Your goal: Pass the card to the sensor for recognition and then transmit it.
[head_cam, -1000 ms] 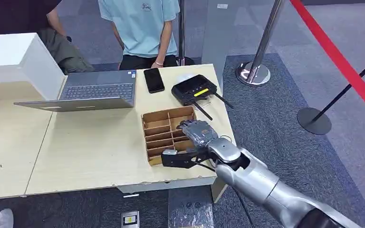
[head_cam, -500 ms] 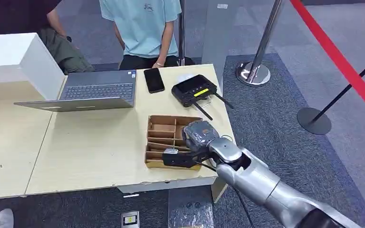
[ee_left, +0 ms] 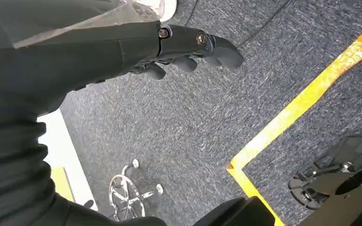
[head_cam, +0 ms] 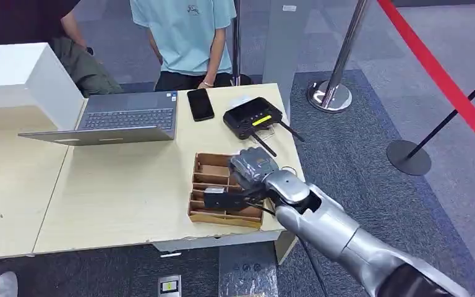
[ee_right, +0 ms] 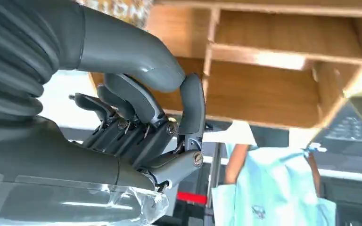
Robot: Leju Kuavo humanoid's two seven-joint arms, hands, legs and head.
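- Grey carpet surrounds the pale wooden desk [head_cam: 117, 198] I'm working at.
- Nearest me, my right hand [head_cam: 252, 170] hovers over the cardboard divider tray [head_cam: 213, 185] near the desk's front right corner; its thumb and index fingertip meet in a pinch, the other fingers [ee_right: 136, 106] loosely bent.
- I can't make out the card in that hand or in the tray, so I can't tell whether it grips anything.
- My left hand [ee_left: 188, 47] hangs over the carpet, fingers loosely apart, grasping nothing.
- Beyond the tray sits the black sensor box [head_cam: 253, 116] with two antennas and a yellow strip on top.
- Just left of it lies a black phone [head_cam: 200, 104], then an open laptop [head_cam: 114, 117].
- At the far edge a person in a light blue shirt [head_cam: 182, 31] sits.
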